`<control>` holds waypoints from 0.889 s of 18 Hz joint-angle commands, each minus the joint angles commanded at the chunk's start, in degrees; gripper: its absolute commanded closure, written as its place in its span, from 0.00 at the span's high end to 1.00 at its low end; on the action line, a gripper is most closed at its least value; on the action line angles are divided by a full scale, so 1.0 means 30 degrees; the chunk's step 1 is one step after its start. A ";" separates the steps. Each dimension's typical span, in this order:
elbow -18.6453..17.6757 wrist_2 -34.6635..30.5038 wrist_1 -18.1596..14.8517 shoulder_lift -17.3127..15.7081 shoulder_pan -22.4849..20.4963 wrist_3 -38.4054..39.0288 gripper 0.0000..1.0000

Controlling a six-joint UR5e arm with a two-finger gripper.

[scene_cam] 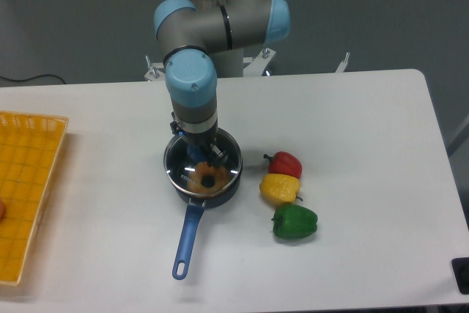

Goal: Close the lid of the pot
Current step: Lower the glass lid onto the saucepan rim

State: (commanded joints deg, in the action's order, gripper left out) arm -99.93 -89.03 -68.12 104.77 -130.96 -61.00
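One view, fixed camera. Pot lid: clear glass, thin metal rim, sits level over the navy pot at mid-worktop; an orange ring shows through. Pincer pinches the lid's knob. Blue handle points toward the camera.

Red pepper – yellow pepper – green pepper; basket left.
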 joint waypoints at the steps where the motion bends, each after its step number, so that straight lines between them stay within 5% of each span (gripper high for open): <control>1: -0.0029 0.0000 0.0000 0.0000 0.0029 0.0000 0.53; 16: -0.0234 -0.0030 0.0000 -0.0029 -0.0029 -0.0059 0.53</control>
State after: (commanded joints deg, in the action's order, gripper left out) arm -100.63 -89.12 -68.12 104.68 -131.04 -61.17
